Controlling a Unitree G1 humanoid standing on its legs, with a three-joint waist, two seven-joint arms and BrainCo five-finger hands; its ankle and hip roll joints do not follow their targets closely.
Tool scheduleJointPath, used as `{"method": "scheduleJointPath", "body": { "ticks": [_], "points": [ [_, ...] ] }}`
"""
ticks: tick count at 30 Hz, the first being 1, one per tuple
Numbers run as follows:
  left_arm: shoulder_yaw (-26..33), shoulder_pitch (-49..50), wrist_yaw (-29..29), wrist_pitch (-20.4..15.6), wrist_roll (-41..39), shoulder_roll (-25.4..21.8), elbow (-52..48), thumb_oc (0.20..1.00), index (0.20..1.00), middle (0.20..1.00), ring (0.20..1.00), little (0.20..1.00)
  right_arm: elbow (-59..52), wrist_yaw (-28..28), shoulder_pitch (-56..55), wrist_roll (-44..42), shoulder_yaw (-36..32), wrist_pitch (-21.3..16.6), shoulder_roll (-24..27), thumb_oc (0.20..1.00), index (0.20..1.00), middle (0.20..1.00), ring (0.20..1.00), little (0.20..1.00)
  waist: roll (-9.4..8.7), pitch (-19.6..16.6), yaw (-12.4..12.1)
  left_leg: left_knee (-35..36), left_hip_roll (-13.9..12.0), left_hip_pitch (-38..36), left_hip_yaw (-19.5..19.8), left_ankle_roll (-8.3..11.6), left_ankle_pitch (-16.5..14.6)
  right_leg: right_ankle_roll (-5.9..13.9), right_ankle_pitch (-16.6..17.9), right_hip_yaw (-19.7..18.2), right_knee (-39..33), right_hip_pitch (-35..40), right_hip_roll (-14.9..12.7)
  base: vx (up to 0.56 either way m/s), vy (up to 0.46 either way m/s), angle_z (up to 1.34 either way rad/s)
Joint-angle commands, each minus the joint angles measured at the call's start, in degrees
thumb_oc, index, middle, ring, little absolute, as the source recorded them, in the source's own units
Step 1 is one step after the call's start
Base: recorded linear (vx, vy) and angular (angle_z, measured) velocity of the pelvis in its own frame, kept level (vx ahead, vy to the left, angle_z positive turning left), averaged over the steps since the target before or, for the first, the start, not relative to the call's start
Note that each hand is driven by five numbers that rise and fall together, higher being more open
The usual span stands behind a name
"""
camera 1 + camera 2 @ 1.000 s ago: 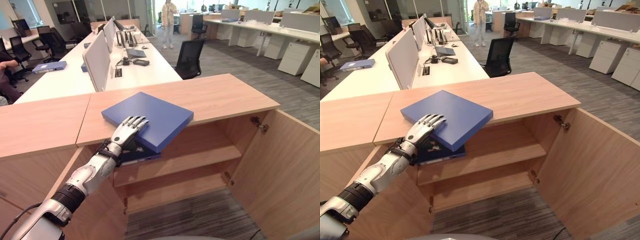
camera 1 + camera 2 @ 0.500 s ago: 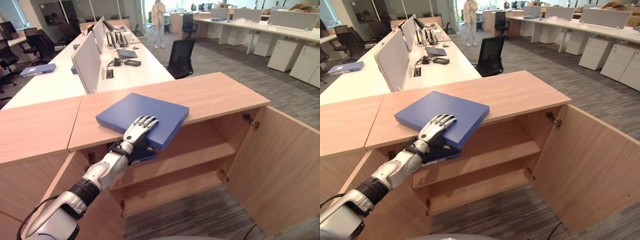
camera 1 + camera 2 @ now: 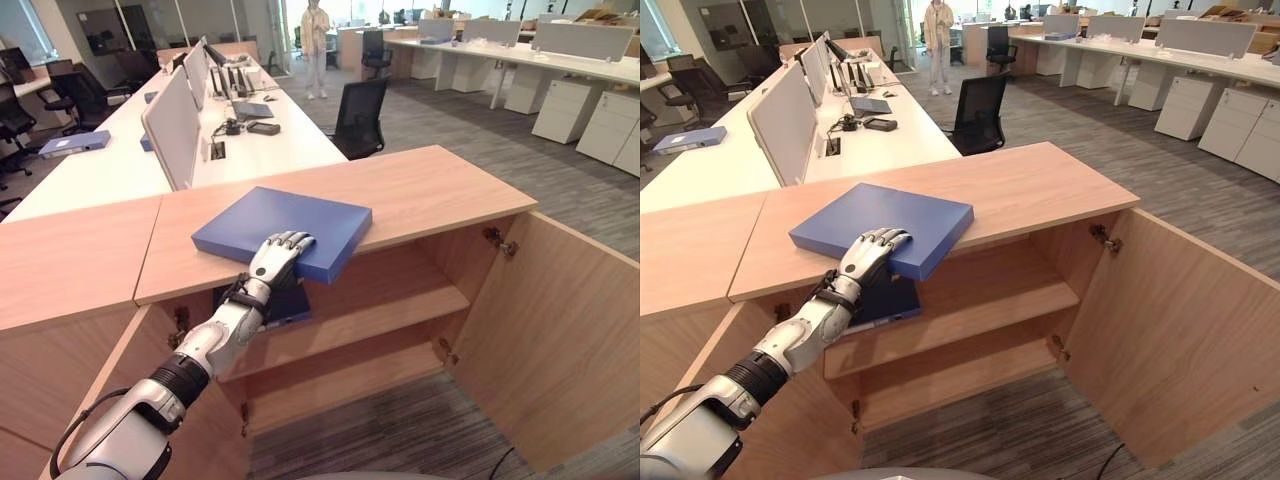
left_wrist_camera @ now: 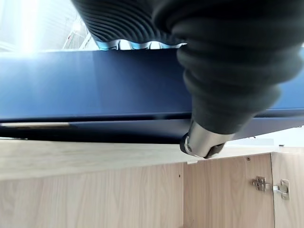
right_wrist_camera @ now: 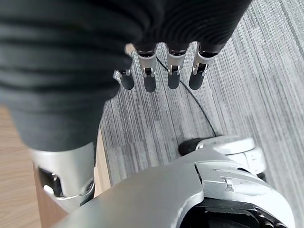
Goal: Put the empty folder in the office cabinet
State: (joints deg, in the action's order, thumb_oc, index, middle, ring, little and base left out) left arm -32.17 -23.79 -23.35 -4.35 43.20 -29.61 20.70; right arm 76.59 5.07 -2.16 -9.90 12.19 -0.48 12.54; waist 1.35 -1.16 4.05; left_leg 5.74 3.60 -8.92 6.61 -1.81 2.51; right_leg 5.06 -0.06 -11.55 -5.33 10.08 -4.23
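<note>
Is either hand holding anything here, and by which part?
The left hand grips the blue folder at its near overhanging edge, fingers on top, thumb beneath. The right hand holds nothing.

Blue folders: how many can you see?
3, maybe more hidden. One folder lies on the cabinet top under the left hand, one folder on the shelf beneath it, one far folder on the white desk.
</note>
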Motion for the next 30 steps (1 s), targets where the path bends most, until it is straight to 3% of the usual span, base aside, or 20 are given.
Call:
{"method": "scheduleJointPath", "body": {
  "ticks": [1, 6, 7, 9, 11, 12, 14, 15, 22, 30],
  "points": [
    [3.09, -0.19, 3.61, -0.26, -2.95, -0.56, 0.56, 0.200, 0.200, 0.200, 0.200, 0.200, 3.26, 0.71, 0.83, 1.28, -0.07, 0.03, -0.04, 1.000, 1.000, 1.000, 1.000, 1.000, -1.19, 0.31, -1.32, -0.74, -0.14, -0.94, 2.10, -1.12, -7.50, 2.71, 0.48, 4.66, 0.33, -2.30, -1.46, 0.00, 0.000, 0.00],
    [9.45, 8.90, 7.40, -4.33, -13.31, -1.01, -14.04, 0.200, 0.200, 0.200, 0.200, 0.200, 2.73, 0.65, 0.72, 1.11, -1.19, 0.33, -0.51, 1.000, 1.000, 1.000, 1.000, 1.000, -1.59, 0.83, -2.29, -0.74, -0.18, -0.92, 2.61, -1.16, -7.50, 2.54, 0.48, 5.02, 0.33, -2.12, -1.50, 0.00, 0.000, 0.00],
    [11.72, 13.96, 11.53, -7.12, -22.57, -0.47, -21.71, 0.200, 0.200, 0.200, 0.200, 0.200, 2.68, 0.57, 0.63, 0.59, -2.36, 0.43, -0.40, 1.000, 1.000, 1.000, 1.000, 1.000, -1.65, 1.45, -2.84, -0.74, -0.16, -1.06, 2.86, -1.23, -7.61, 2.56, 0.43, 5.28, 0.33, -1.92, -1.49, 0.00, -0.008, 0.04],
    [12.74, 15.99, 13.51, -7.49, -26.69, -0.60, -24.74, 0.200, 0.200, 0.200, 0.200, 0.200, 2.62, 0.47, 0.51, 0.49, -2.31, 0.42, -0.42, 1.000, 1.000, 1.000, 1.000, 1.000, -1.69, 1.29, -2.83, -0.74, -0.15, -0.73, 2.86, -1.22, -7.44, 2.57, 0.61, 5.28, 0.33, -2.26, -1.52, 0.00, -0.005, 0.03],
    [14.37, 20.14, 17.13, -8.02, -37.56, -0.23, -29.58, 0.200, 0.200, 0.200, 0.200, 0.200, 2.31, -0.22, 0.14, 0.00, -2.73, 0.61, -0.10, 1.000, 1.000, 1.000, 1.000, 1.000, -1.64, 1.63, -3.12, -0.74, -0.15, -0.57, 2.99, -1.24, -7.37, 2.57, 0.69, 5.31, 0.33, -2.34, -1.55, 0.00, 0.000, 0.06],
    [15.98, 23.90, 20.92, -8.50, -48.63, -0.25, -33.71, 0.200, 0.200, 0.200, 0.200, 0.200, 2.17, -0.94, -0.22, -0.04, -2.74, 0.77, 0.13, 1.000, 1.000, 1.000, 1.000, 1.000, -1.52, 1.99, -3.48, -0.74, -0.16, -0.47, 3.07, -1.28, -7.34, 2.59, 0.72, 5.43, 0.33, -2.42, -1.58, -0.01, 0.002, 0.08],
    [16.99, 27.07, 25.71, -6.97, -64.75, 0.26, -36.64, 0.200, 0.200, 0.200, 0.200, 0.200, 2.10, -2.13, -0.26, 0.29, -2.37, 1.10, 0.42, 1.000, 1.000, 1.000, 1.000, 1.000, -1.25, 2.29, -3.79, -0.74, -0.14, -0.39, 3.27, -1.31, -7.31, 2.57, 0.70, 5.42, 0.33, -2.40, -1.63, -0.01, 0.001, 0.13],
    [17.24, 27.50, 26.63, -6.45, -68.44, 0.13, -37.25, 0.200, 0.200, 0.200, 0.200, 0.200, 2.17, -2.47, -0.20, 0.37, -2.26, 1.23, 0.45, 1.000, 1.000, 1.000, 1.000, 1.000, -1.14, 2.37, -3.89, -0.74, -0.16, -0.34, 3.32, -1.28, -7.29, 2.57, 0.68, 5.46, 0.33, -2.41, -1.62, 0.00, -0.001, 0.12],
    [19.80, 29.19, 28.35, -5.30, -76.61, -1.88, -41.52, 0.200, 0.200, 0.200, 0.200, 0.200, 2.55, -4.03, -0.41, 1.83, -0.97, 1.64, -0.20, 1.000, 1.000, 1.000, 1.000, 1.000, -1.03, 2.42, -4.68, -0.74, -0.15, -0.28, 3.87, -1.13, -7.36, 2.54, 0.30, 6.00, 0.33, -1.99, -1.59, 0.00, -0.001, 0.02],
    [20.28, 29.32, 27.97, -4.79, -76.36, -0.48, -41.31, 0.200, 0.200, 0.200, 0.200, 0.200, 2.60, -3.96, -0.42, 2.03, -0.89, 1.44, -0.58, 1.000, 1.000, 1.000, 1.000, 1.000, -1.09, 2.48, -5.09, -0.74, -0.14, -0.42, 4.12, -1.10, -7.47, 2.43, 0.10, 6.60, 0.33, -1.62, -1.65, 0.00, -0.005, 0.05]
  ]
}}
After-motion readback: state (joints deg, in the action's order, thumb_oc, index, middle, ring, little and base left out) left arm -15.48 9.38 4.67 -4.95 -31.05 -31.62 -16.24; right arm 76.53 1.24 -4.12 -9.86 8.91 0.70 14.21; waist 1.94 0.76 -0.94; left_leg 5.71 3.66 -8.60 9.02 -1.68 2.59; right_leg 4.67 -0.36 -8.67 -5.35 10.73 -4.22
